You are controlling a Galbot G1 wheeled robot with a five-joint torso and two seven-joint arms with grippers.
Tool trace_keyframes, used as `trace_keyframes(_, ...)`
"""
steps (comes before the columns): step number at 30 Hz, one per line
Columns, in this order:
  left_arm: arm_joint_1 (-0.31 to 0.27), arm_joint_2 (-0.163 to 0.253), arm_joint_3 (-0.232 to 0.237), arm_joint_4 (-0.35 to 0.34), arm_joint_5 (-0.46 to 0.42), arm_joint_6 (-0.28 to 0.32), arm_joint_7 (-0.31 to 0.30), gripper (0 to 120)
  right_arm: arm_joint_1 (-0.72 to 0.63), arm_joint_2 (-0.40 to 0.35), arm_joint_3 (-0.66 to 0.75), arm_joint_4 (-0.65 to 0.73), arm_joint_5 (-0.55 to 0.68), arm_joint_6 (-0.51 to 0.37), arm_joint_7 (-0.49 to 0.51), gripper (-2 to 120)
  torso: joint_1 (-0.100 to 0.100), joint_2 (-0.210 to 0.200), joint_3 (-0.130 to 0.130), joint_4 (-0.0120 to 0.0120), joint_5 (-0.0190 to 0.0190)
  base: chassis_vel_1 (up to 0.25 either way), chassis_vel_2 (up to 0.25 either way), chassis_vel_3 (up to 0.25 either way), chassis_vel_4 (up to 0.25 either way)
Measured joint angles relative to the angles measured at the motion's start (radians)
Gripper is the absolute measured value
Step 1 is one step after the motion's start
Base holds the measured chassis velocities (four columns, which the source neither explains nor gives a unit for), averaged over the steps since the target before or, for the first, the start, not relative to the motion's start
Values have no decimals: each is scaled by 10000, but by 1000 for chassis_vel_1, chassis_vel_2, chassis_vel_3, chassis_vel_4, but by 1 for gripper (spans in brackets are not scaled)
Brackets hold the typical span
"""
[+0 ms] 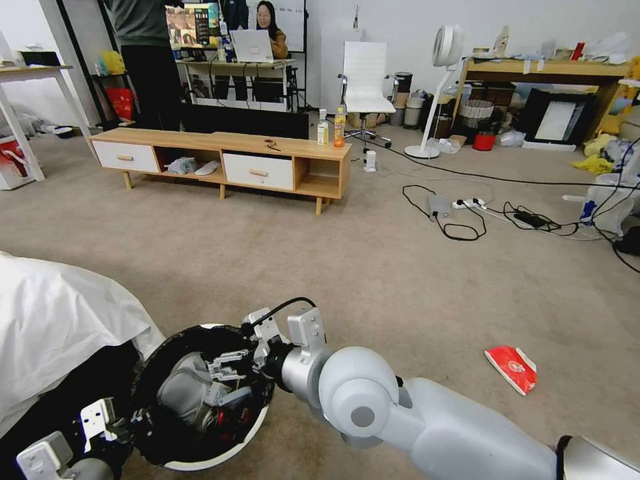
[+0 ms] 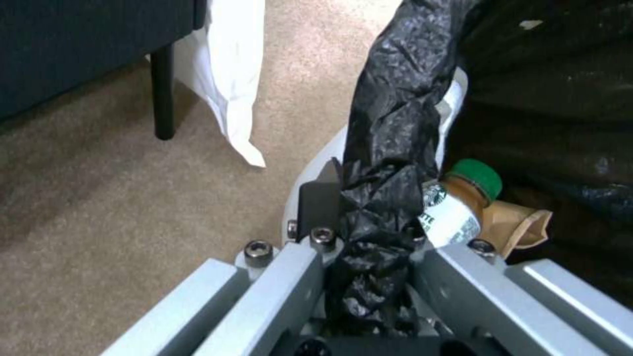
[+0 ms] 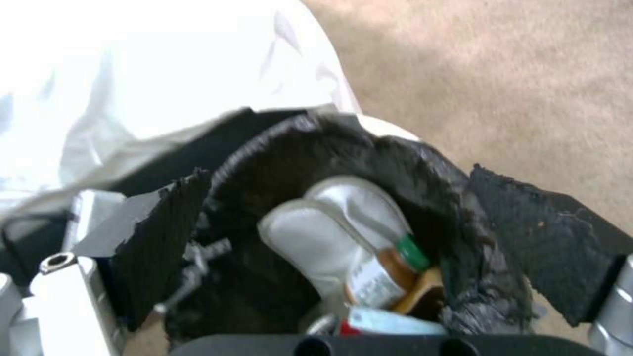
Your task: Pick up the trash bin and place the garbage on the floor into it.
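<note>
Head view shows the trash bin (image 1: 200,460), white with a crinkled black liner, low at the robot's left front. The left gripper (image 2: 369,237) is clamped on the bin's left rim, one finger outside the white wall, the other inside, liner bunched between them. The right gripper (image 1: 230,370) hangs over the bin mouth with its jaws spread and nothing between them; the right wrist view looks straight down between the two black pads (image 3: 158,237) into the liner.

Directly below the right jaws, inside the bin, lie a pale grey pouch-like item (image 3: 330,227), the green-capped bottle (image 3: 385,269), some brown paper (image 2: 518,225) and a red scrap, part hidden.

Outstanding garbage: one flat red packet (image 1: 512,367) on the carpet, well apart from the bin and off to the right of the right jaws, beyond the arm's elbow. Its long axis appears to run diagonally, away-left to near-right. By judgement the right arm is much the nearer; the left is occupied holding the bin.
</note>
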Motion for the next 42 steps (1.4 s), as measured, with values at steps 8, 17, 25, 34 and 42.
trace_keyframes(8, -5, 5, -32, 56, 15, 5, 14, 1, -225, -388, 705, 468, 26, 319, -385, 100, 0, 0, 0, 1, 1, 0, 0, 0, 0)
trace_keyframes(17, -10, 62, -142, 86, 5, 11, 16, 1, -849, -1394, 2299, 986, -767, 788, -837, 100, 0, 0, 0, 0, 2, 0, 0, 0, 0)
trace_keyframes(25, 6, 96, -178, 99, -18, 14, 15, 1, -2060, -2207, 4387, 1486, -1534, 1495, -1504, 100, 0, 0, 0, -1, 1, 0, 0, 0, 0)
trace_keyframes(34, 32, 102, -203, 123, -9, 14, 13, 1, -2891, -2591, 5313, 1504, -2605, 1953, -1399, 100, 0, 0, 1, 1, 0, 0, 0, 0, 0)
trace_keyframes(42, 130, 160, -317, 55, 65, 14, 14, 1, -3762, -3169, 5786, 697, -3666, 1077, -288, 100, 0, 0, 1, -2, 1, 0, 0, 0, 0)
